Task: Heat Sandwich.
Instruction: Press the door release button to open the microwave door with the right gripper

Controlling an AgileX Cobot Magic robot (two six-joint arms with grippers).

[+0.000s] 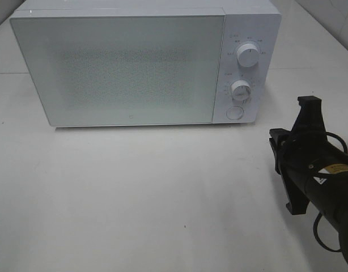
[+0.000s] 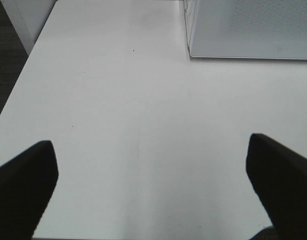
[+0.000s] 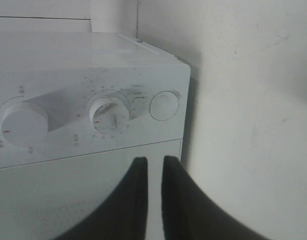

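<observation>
**Supervisor:** Report the sandwich position.

**Operator:** I cannot tell where the sandwich is; none of my three views shows it. The microwave (image 1: 117, 68) has its door shut.

**Supervisor:** Right gripper status?

**Operator:** On the right gripper (image 3: 151, 161), the jaws stand almost together with only a thin slit between them, and they grip nothing. Directly ahead of it I see the microwave's control panel. The lower knob (image 3: 109, 112) and the round button (image 3: 164, 105) lie just beyond the fingertips, and the upper knob (image 3: 22, 125) sits further along the panel. The gripper stands apart from the housing.

**Supervisor:** Left gripper status?

**Operator:** The left gripper (image 2: 149, 142) is spread wide and empty, above the white table (image 2: 143, 75). The microwave's front corner lies well ahead of it, off to one side.
</observation>
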